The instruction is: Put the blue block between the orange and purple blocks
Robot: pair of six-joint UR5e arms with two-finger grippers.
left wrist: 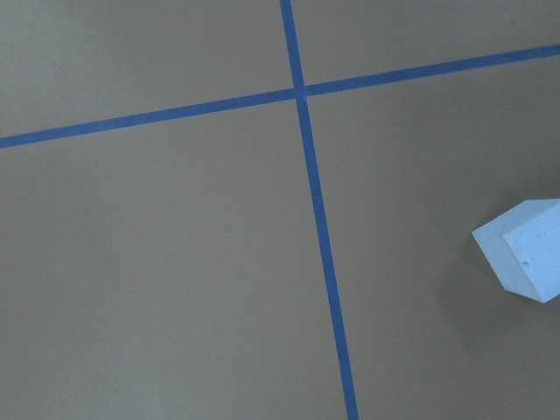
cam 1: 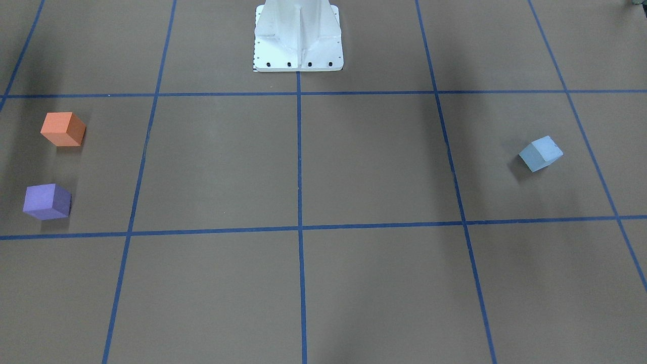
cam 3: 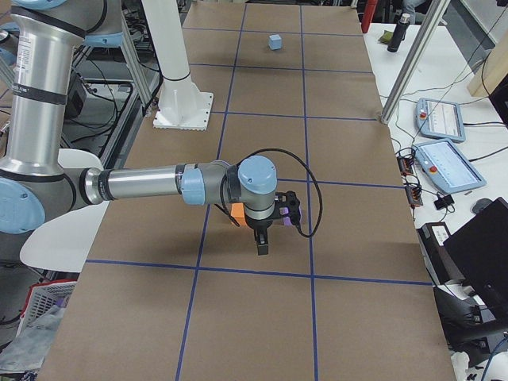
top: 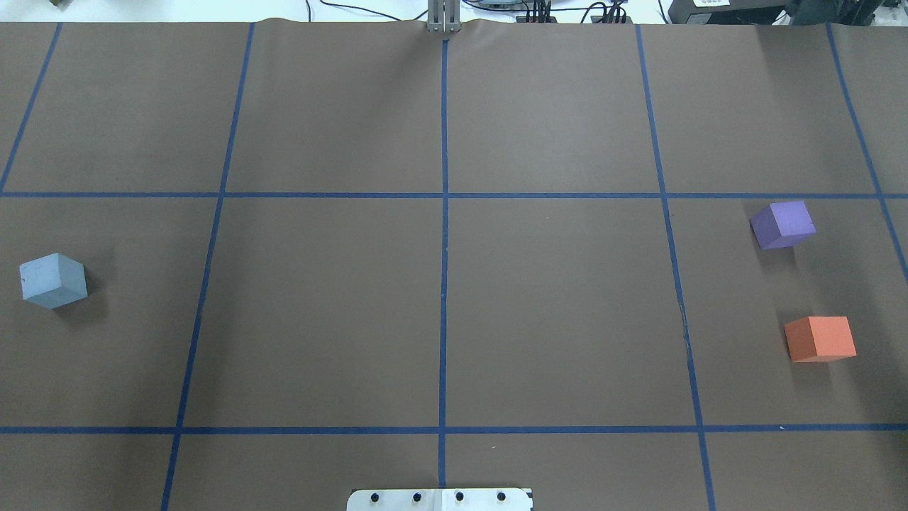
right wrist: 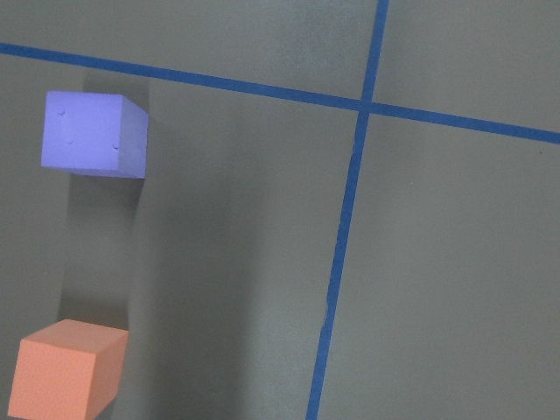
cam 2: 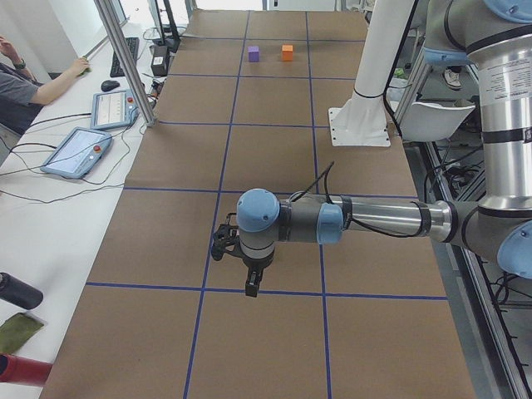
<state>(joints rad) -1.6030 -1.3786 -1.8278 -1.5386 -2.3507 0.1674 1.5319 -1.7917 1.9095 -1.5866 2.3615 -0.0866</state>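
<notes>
The light blue block [top: 53,280] lies alone on the brown table at the robot's left side; it also shows in the front view [cam 1: 541,153] and at the right edge of the left wrist view [left wrist: 528,251]. The purple block [top: 782,224] and the orange block [top: 820,338] lie at the robot's right side with a gap between them, both in the right wrist view [right wrist: 94,134] [right wrist: 66,369]. My left gripper [cam 2: 252,288] hovers high over the blue block's area. My right gripper [cam 3: 263,248] hovers over the orange and purple blocks. I cannot tell whether either gripper is open or shut.
The white robot pedestal [cam 1: 298,38] stands at the table's middle near edge. Blue tape lines [top: 444,213] divide the table into squares. An operator [cam 2: 29,79], tablets [cam 2: 79,150] and a metal post [cam 2: 125,58] are beside the table.
</notes>
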